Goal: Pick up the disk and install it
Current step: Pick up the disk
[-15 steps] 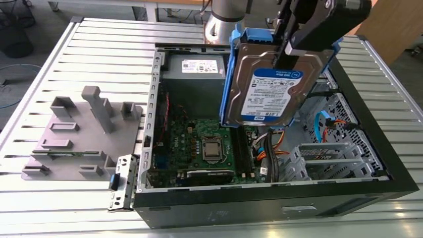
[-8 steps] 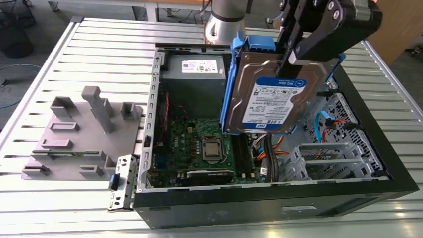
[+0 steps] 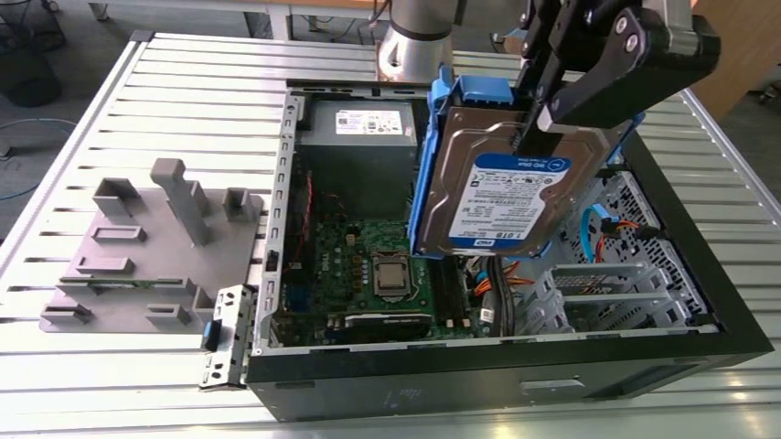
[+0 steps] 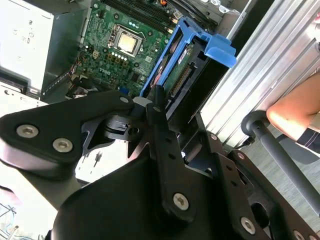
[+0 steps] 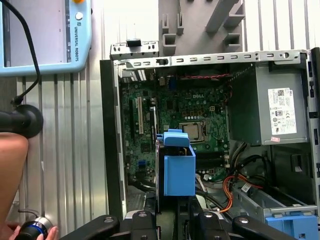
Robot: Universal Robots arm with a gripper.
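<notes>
**Gripper clamped on disk, held over open computer case**

Gripper (image 3: 537,137) is closed on the disk (image 3: 507,197), one black finger lying across the upper part of the labelled face. In the second wrist view, the gripper (image 4: 155,100) reaches down with its fingers pinching the upper end of the disk (image 4: 181,72), whose green circuit side and connector edge are exposed.

Arm pose: the wrist enters from the far right of the exterior view and angles downward over the case. The arm's base column (image 3: 415,37) stands at the far edge of the table (image 3: 183,91).

Disk position: it hangs in the air, roughly upright and slightly tilted, label facing the near side. Its blue carrier frame (image 3: 430,174) runs along its edges. It sits above the open interior of the computer case (image 3: 488,375), over the motherboard (image 3: 366,256) and beside the perforated drive cage (image 3: 616,279). In the first wrist view the carrier frame (image 5: 179,170) shows end-on just beside the processor socket (image 5: 193,131).

Surroundings: the grey power supply (image 3: 358,123) occupies the case's far end. A grey moulded fixture (image 3: 146,247) lies on the table at the exterior view's left, well apart from the case. A person's hand (image 5: 10,160) grips a black round device.
</notes>
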